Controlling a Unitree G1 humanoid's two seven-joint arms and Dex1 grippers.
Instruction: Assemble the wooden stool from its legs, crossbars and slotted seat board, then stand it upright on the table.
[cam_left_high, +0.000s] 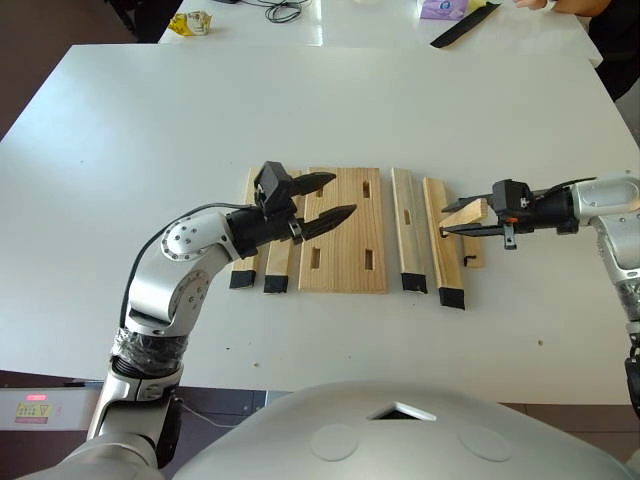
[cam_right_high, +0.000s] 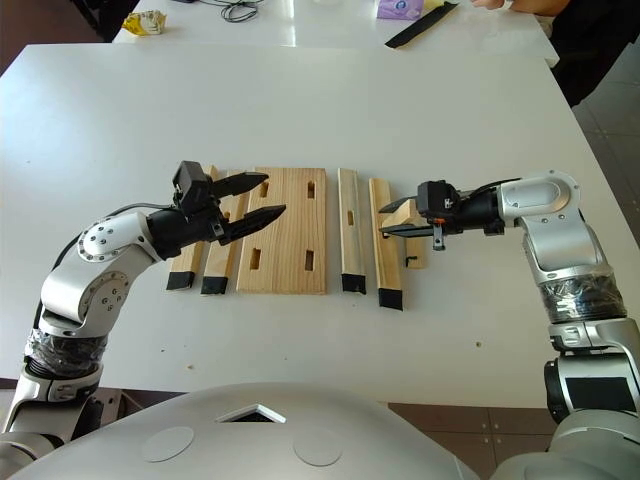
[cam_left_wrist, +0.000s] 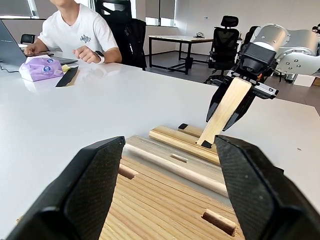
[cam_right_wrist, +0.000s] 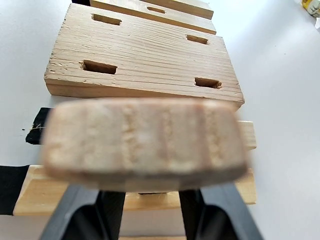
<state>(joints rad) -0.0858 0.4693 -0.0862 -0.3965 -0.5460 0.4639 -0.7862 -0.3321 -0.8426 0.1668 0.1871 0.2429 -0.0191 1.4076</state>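
**Stool parts flat on the table, one crossbar up in your right gripper**

Your seat board (cam_left_high: 343, 230) lies flat in the middle of the white table (cam_left_high: 150, 130), slots facing up. The left legs (cam_left_high: 249, 192) lie side by side just beside the board's left edge, partly under your left arm. The right legs (cam_left_high: 406, 225) lie parallel on the other side, a little apart from the board. All four legs have black caps on the ends nearest you.

Your left gripper (cam_left_high: 343, 195) hovers over the left part of the seat board with its fingers spread wide and nothing between them.

Your right gripper (cam_left_high: 446, 220) is clamped on a short crossbar (cam_left_wrist: 225, 112). It holds it tilted above the outer right leg (cam_left_high: 441, 245). The bar's lower end sits at that leg, but you cannot tell whether it touches. A second crossbar (cam_left_high: 472, 255) lies flat on the table just right of that leg, below your right gripper.

On the adjoining table at the far side you have a black strip (cam_left_high: 465, 25), a purple packet (cam_left_high: 443, 9) and a yellow wrapper (cam_left_high: 192, 22).
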